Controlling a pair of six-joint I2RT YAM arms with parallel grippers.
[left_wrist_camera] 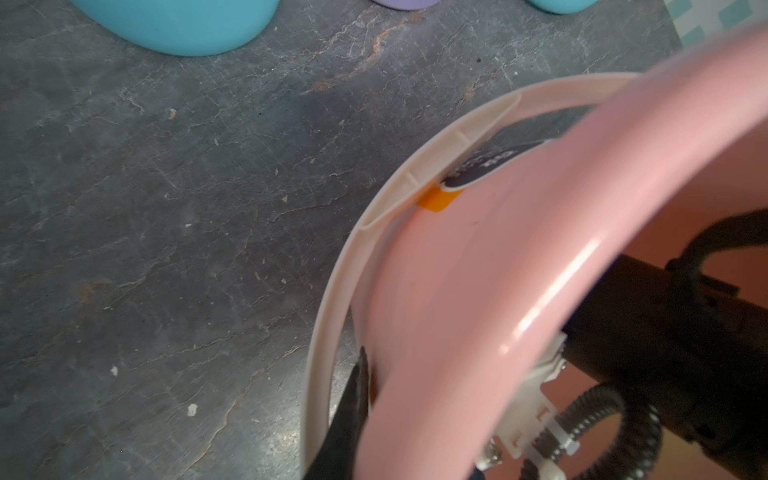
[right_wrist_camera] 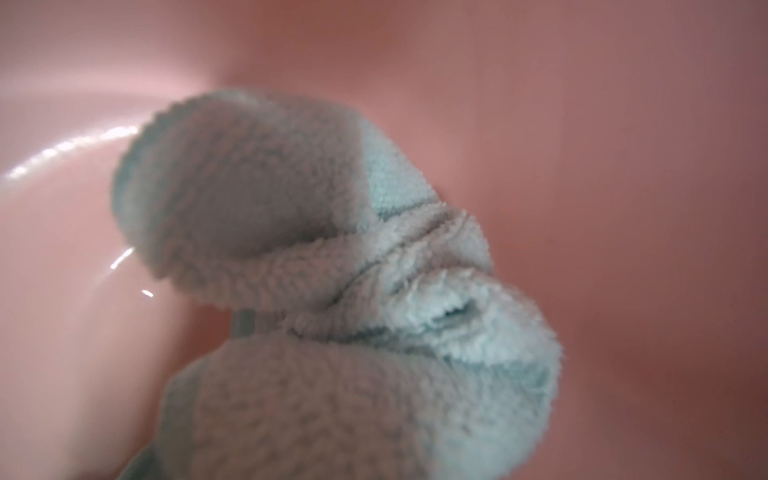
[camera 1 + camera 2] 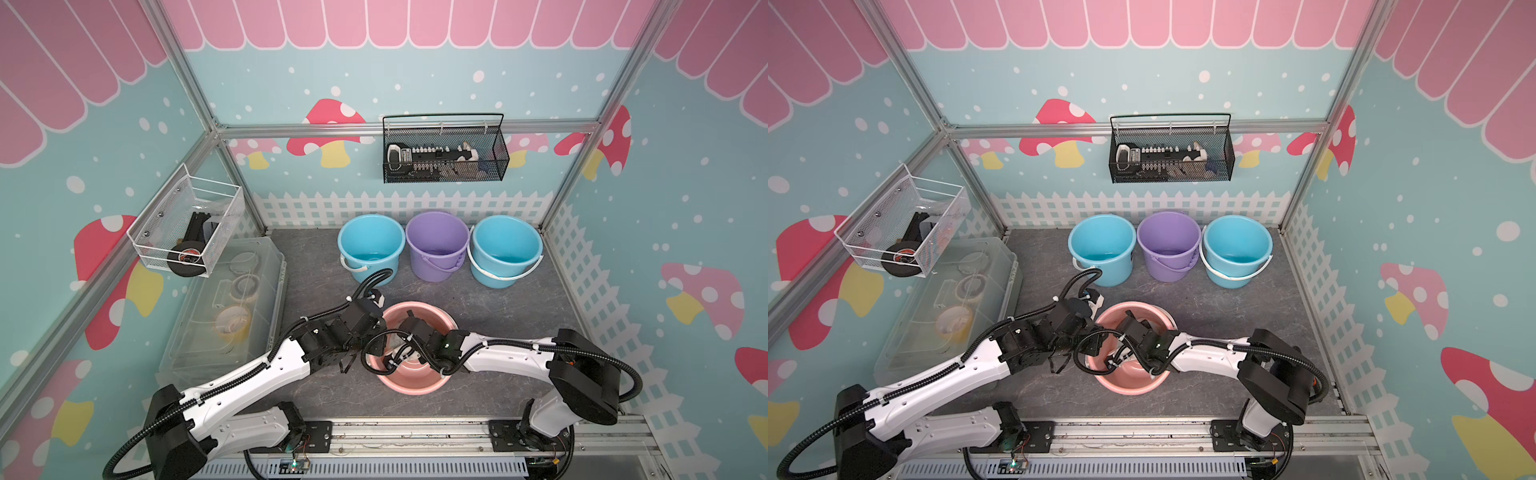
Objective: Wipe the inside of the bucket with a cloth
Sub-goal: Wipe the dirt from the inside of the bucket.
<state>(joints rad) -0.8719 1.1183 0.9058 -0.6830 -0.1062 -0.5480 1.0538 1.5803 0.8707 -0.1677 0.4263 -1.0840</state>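
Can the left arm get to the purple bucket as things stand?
Probably, once it lets go: the left gripper seems clamped on the pink bucket's rim, but only bare tabletop lies between it and the purple bucket.

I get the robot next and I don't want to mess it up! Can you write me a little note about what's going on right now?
Left gripper: jaws look shut on the wall of the pink bucket just under its rim; the inner side is hidden.
Right gripper: reaching down inside the bucket, jaws shut on the bunched-up cloth.
Done: the cloth is in the grip and inside the bucket, and the bucket is steadied.
Left: I can't tell how much has been wiped. Rub the cloth around the walls and bottom, then lift it out and let go of both.
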